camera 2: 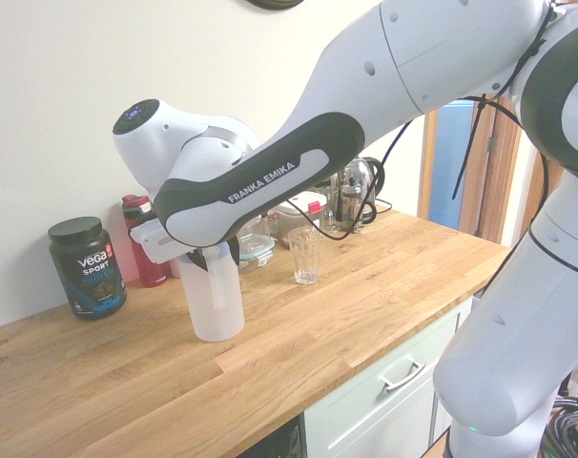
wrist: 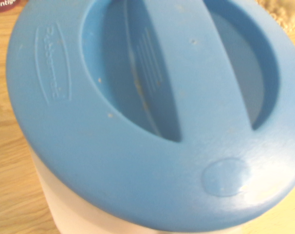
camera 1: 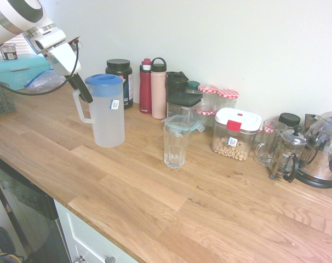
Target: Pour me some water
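A frosted white water pitcher (camera 1: 107,118) with a blue lid (camera 1: 103,82) stands upright on the wooden counter (camera 1: 155,203). My gripper (camera 1: 81,89) sits at the top of its handle (camera 1: 78,107), on the side away from the glass. An empty clear drinking glass (camera 1: 176,145) stands apart from the pitcher, further along the counter. In the second exterior view my arm hangs over the pitcher (camera 2: 217,305), and the glass (camera 2: 306,256) is beyond it. The wrist view is filled by the blue lid (wrist: 152,112) from just above.
Along the wall stand a black protein tub (camera 1: 121,76), red and pink bottles (camera 1: 153,87), jars and food containers (camera 1: 236,134), a glass mug (camera 1: 266,143), a French press (camera 1: 288,156) and a kettle (camera 1: 325,148). A teal box (camera 1: 15,71) lies behind my wrist.
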Controlling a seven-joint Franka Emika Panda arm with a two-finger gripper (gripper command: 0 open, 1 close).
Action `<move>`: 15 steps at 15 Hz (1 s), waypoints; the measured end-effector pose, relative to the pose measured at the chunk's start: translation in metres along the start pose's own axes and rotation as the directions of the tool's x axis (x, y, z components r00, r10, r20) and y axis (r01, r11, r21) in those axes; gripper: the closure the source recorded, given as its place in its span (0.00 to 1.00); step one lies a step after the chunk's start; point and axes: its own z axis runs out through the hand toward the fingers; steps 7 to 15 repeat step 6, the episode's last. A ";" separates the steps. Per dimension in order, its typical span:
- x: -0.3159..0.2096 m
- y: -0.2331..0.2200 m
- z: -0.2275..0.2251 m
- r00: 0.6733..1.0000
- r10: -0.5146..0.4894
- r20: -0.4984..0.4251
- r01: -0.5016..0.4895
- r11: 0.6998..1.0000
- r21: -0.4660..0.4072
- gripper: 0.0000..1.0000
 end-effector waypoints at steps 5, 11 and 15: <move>-0.007 0.009 -0.025 0.996 0.009 0.087 -0.010 1.000 0.009 0.00; -0.006 0.013 -0.033 0.992 0.008 0.129 -0.009 1.000 0.009 0.00; -0.006 0.013 -0.033 0.992 0.008 0.129 -0.009 1.000 0.009 0.00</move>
